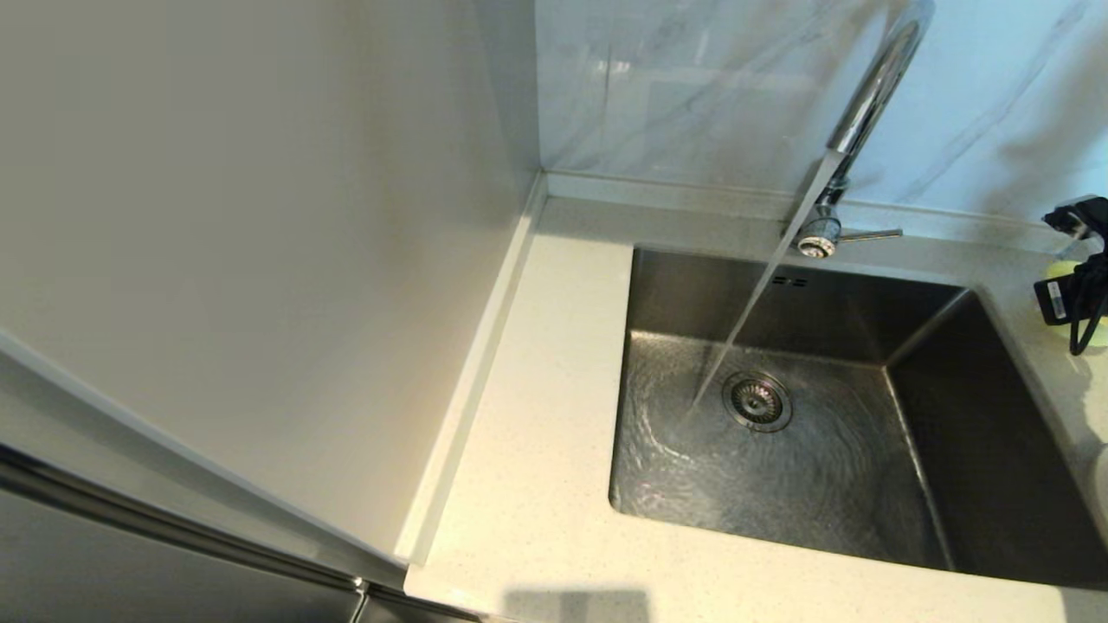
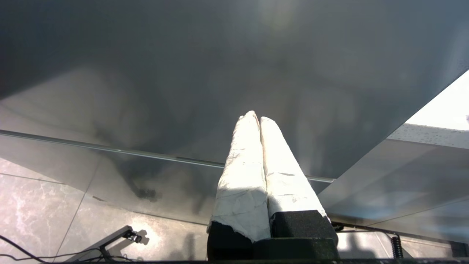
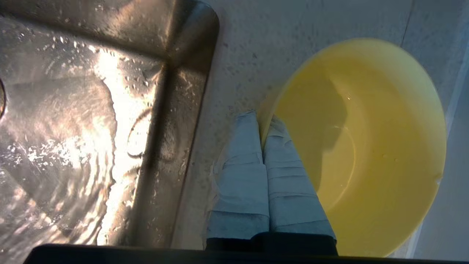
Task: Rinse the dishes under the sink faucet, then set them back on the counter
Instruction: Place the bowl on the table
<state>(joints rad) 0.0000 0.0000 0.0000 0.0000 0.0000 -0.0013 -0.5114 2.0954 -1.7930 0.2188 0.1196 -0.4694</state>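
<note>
The pale yellow bowl (image 3: 366, 146) is on or just above the speckled counter (image 3: 242, 55), right of the sink (image 3: 73, 128); I cannot tell which. My right gripper (image 3: 264, 121) is shut on its near rim, one finger inside and one outside. In the head view only a sliver of the bowl (image 1: 1061, 270) shows behind the right arm's black wrist (image 1: 1073, 290). Water runs from the chrome faucet (image 1: 866, 95) into the sink (image 1: 952, 415) beside the drain strainer (image 1: 757, 401). A cream-white dish (image 1: 1101, 484) peeks in at the right edge. My left gripper (image 2: 256, 116) is shut and empty, held still above counter height.
The counter (image 1: 537, 450) runs along the left and front of the sink, with a low raised edge against the wall. The faucet's lever handle (image 1: 870, 234) points right. In the left wrist view there are a dark cabinet front (image 2: 220, 73) and tiled floor (image 2: 36, 205).
</note>
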